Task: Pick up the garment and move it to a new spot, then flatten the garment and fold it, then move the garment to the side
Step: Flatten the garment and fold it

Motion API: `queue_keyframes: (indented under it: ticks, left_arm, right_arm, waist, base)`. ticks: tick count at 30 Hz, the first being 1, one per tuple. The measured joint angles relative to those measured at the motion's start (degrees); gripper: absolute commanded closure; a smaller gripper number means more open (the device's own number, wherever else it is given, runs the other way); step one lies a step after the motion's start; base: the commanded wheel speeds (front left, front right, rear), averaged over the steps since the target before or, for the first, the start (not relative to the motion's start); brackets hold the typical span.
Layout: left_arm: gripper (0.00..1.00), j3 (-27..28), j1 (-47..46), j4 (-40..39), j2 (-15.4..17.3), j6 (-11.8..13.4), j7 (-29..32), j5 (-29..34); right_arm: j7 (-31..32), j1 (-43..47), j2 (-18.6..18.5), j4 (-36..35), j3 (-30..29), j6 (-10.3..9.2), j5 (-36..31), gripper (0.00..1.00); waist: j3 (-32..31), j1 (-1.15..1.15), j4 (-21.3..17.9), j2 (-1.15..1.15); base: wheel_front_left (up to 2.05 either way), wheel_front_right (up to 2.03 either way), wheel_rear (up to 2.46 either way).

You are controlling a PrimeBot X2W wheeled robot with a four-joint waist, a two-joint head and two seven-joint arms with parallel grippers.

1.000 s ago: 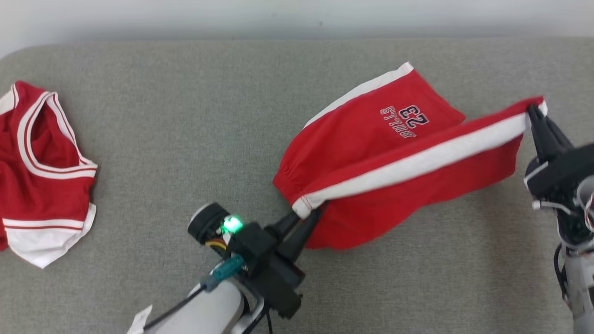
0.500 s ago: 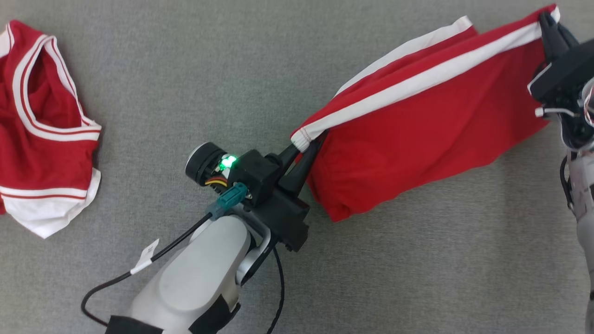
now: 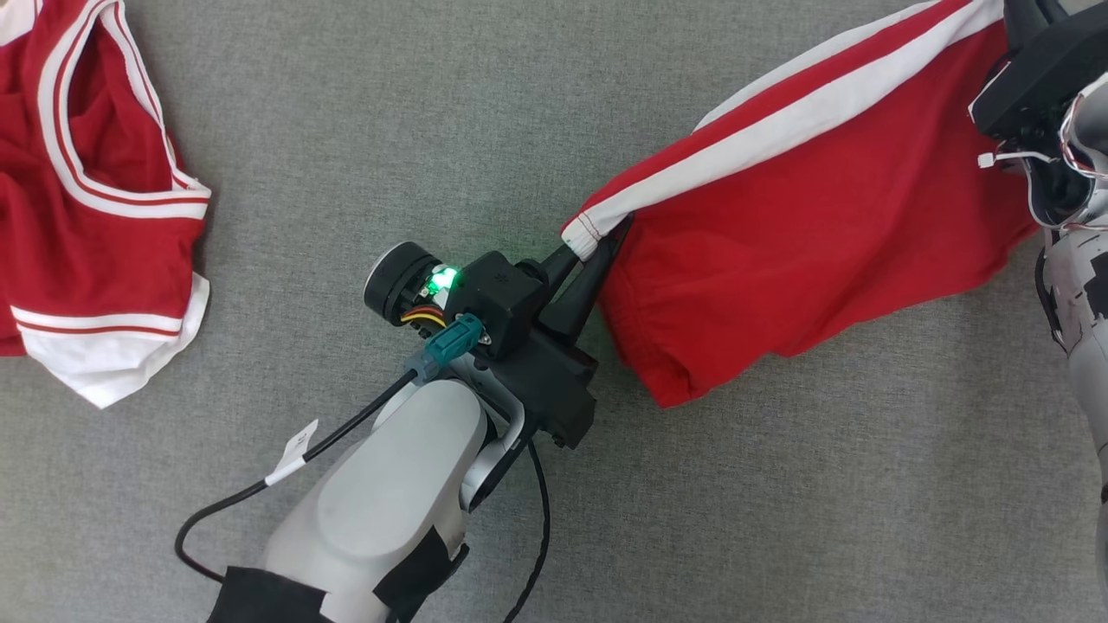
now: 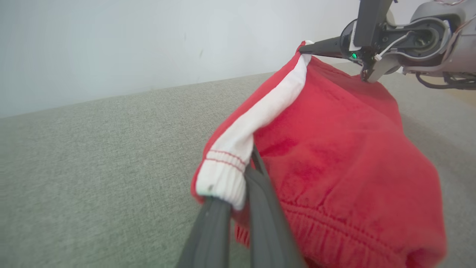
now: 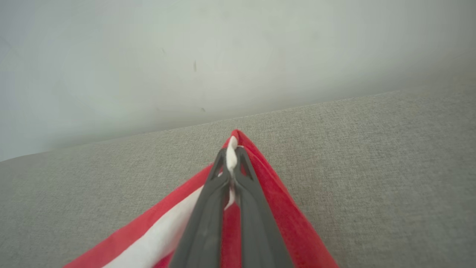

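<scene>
The garment point(image 3: 822, 225) is a pair of red shorts with a white side stripe, stretched between my two grippers above the grey cloth surface point(image 3: 415, 112). My left gripper point(image 3: 595, 249) is shut on the white-striped waistband corner, seen close in the left wrist view point(image 4: 241, 178), with the red cloth point(image 4: 334, 149) hanging to its right. My right gripper point(image 3: 1020, 10) is shut on the far end of the stripe at the top right edge; in its wrist view the fingers point(image 5: 231, 154) pinch a thin white fold of the garment point(image 5: 282, 208). The left wrist view also shows the right gripper point(image 4: 305, 47).
A second red and white garment, a jersey point(image 3: 95, 216), lies crumpled at the far left. The left arm's black cable point(image 3: 346, 433) trails beside the pale forearm. A pale wall point(image 5: 223, 56) rises behind the surface's far edge.
The head camera has tilted down, so the whole picture shifted. The shorts now hang lower between both grippers, and the printed number panel has dropped out of sight.
</scene>
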Motion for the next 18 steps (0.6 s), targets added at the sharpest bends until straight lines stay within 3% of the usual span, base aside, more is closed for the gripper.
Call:
queue_keyframes:
  ticks: [1,2,11,18]
  left_arm:
    - [0.62,0.0,0.0,0.0,0.0,0.0,0.0,0.0]
    - [0.0,0.04,0.01,-0.03,-0.01,0.0,0.0,0.11]
    - [0.0,1.7,3.38,-0.55,-0.04,-0.09,0.0,-0.27]
    - [0.0,4.94,9.74,-3.15,0.53,0.44,0.0,1.08]
  right_arm:
    - [0.0,0.0,0.0,0.0,0.0,0.0,0.0,0.0]
    - [-0.46,-0.14,-0.03,0.53,0.16,0.0,0.41,0.0]
    - [-4.05,2.26,-1.32,0.38,5.31,0.0,4.61,0.0]
    - [-5.84,8.7,-5.39,-2.07,9.94,0.0,8.86,0.0]
  waist:
    - [0.0,0.0,0.0,0.0]
    - [-0.13,0.0,0.0,0.0]
    - [-3.11,-0.01,-0.58,0.0]
    - [-6.66,-0.02,-0.8,-0.01]
  base:
    - [0.0,0.0,0.0]
    - [0.0,0.0,0.0]
    - [0.0,0.0,0.0]
    - [0.0,0.0,0.0]
